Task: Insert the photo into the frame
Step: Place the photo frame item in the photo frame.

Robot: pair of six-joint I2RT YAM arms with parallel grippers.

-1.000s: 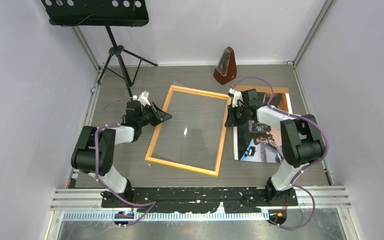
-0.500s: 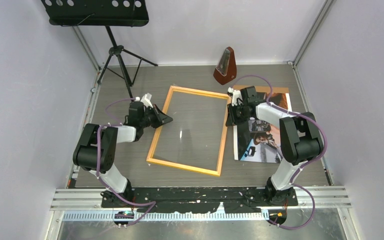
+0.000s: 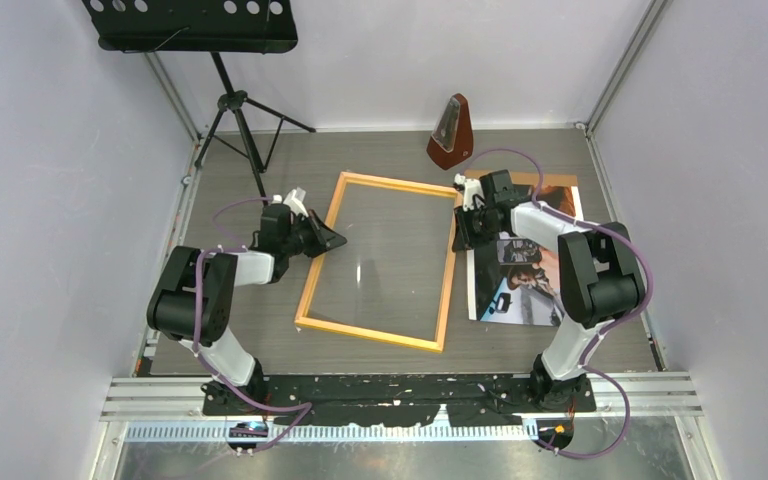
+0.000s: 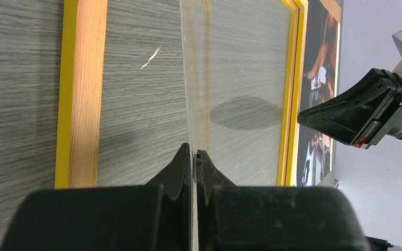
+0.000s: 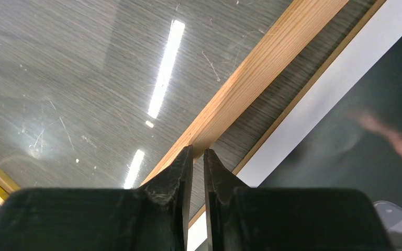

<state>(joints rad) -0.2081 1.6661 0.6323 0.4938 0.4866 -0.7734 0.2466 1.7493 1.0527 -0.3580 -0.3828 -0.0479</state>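
Top view: found the frame (image 3: 366, 335) flat on the table (image 3: 240, 180) at centre of picture, slightly askew. Located the photo (image 3: 530, 290) right of it, face up and outside the frame, left edge just beside the right strip, partly under the right arm. Recorded left gripper (image 3: 340, 240) at the frame's left strip, jaws clamped on the edge of a clear pane (image 5: 84, 78). Recorded right gripper (image 3: 457, 243) over the right strip, jaws nearly together; cannot tell whether pinching anything. Noted metronome (image 3: 451, 132) upper centre, music stand (image 3: 192, 22) upper left.
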